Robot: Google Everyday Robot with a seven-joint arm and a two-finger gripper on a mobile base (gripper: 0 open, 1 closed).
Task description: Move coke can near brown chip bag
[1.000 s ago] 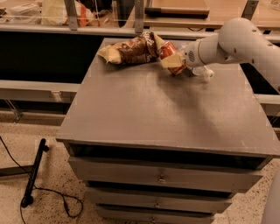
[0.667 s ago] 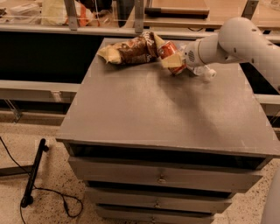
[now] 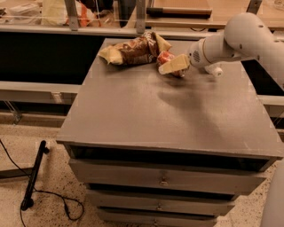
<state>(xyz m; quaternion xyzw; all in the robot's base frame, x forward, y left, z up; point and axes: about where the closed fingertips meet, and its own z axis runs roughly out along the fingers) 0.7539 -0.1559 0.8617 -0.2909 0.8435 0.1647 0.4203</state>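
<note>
The brown chip bag point(image 3: 133, 49) lies crumpled at the back of the grey cabinet top point(image 3: 168, 115), its tan edges sticking out left and right. The red coke can point(image 3: 165, 57) sits just to the right of the bag, almost touching it. My gripper point(image 3: 172, 66) reaches in from the right on the white arm point(image 3: 239, 40). Its cream fingers point(image 3: 174, 65) are wide open around the can, and the near finger covers the can's front and lower part.
A white bottle cap point(image 3: 216, 71) shows under the arm at the back right; the rest of the bottle is hidden. The top sits on a drawer cabinet point(image 3: 164, 179). A counter with clutter point(image 3: 53, 11) runs behind. A black cable point(image 3: 33, 177) lies on the floor at left.
</note>
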